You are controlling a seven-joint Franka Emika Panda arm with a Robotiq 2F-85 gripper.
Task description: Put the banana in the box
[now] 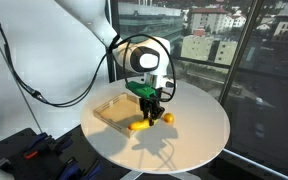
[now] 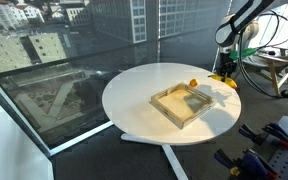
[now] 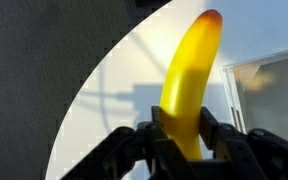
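Black robot gripper (image 3: 184,128) clamps the curved yellow banana (image 3: 194,70), apparently just beside the shallow square tan box (image 2: 167,112).

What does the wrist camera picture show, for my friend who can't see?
A black pincer grips a yellow banana that sticks up the middle of the picture. Below it is a round white table, with a corner of the box at the right edge.
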